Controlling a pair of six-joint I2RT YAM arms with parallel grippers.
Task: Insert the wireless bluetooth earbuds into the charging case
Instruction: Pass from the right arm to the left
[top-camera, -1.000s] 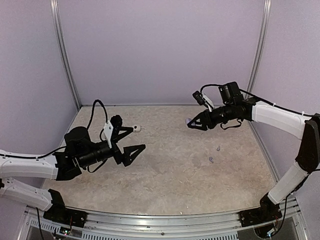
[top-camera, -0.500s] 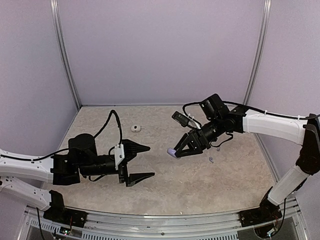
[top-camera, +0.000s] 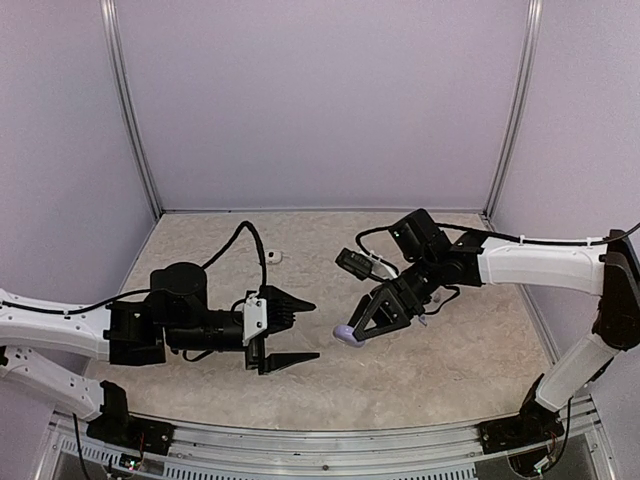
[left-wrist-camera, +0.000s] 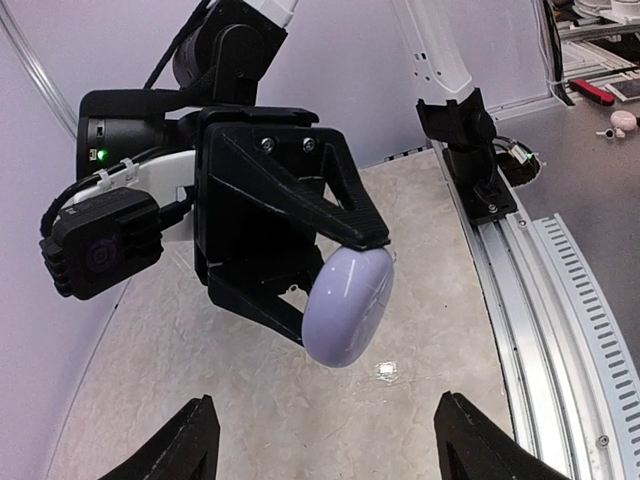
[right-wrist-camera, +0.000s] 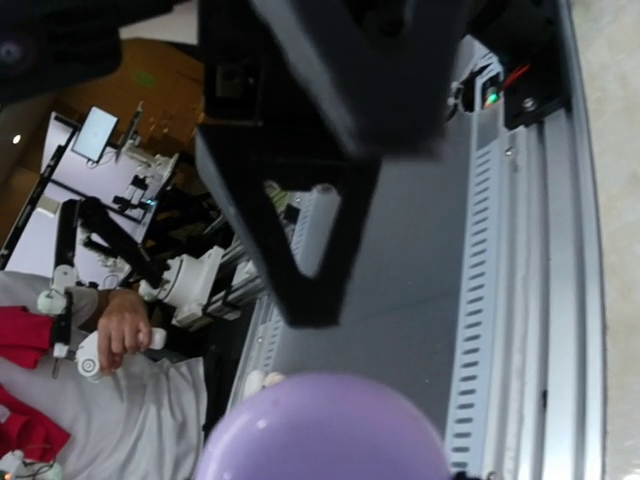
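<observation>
So, the right hand (top-camera: 356, 326) is clenched on the lilac charging case (top-camera: 346, 337), holding it in the air above the middle of the counter (top-camera: 450, 360). The left hand (top-camera: 314, 330) faces it close by, jaws apart, gripping nothing. Can't pick out the earbuds for sure. There's a tiny pale speck (left-wrist-camera: 385, 372) on the counter below the case, too small to call. A small white pebble-like thing (top-camera: 274, 256) sits near the back wall.

High up at the near edge, looking down on the whole table (top-camera: 450, 350). From the left wrist, looking across at the right gripper (left-wrist-camera: 338, 285) and the purple case (left-wrist-camera: 347, 305), very near. From the right wrist, looking back past that same case (right-wrist-camera: 320, 430), nearer still.
</observation>
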